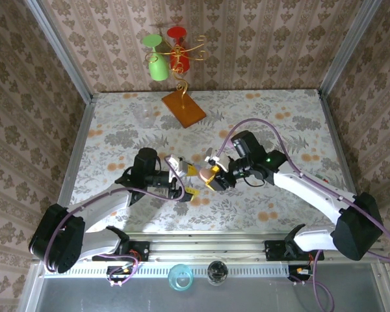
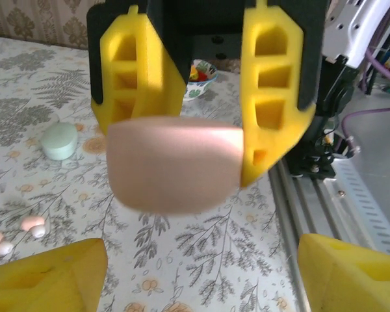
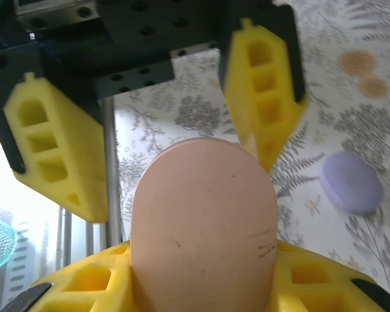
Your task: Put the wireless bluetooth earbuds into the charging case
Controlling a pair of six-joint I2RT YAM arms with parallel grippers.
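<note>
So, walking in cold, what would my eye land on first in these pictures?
Probably the pink pebble-shaped case held above the middle of the table, pinched in the right tool while the left tool stands open beside it. Next, at the far edge, a green goblet and a red goblet hang on a gold wire stand.

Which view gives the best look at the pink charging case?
The left wrist view: the pink charging case shows its full width, clamped by the right gripper. The right wrist view has it close but cut off at the bottom edge. In the top external view it is a tiny pink patch.
</note>
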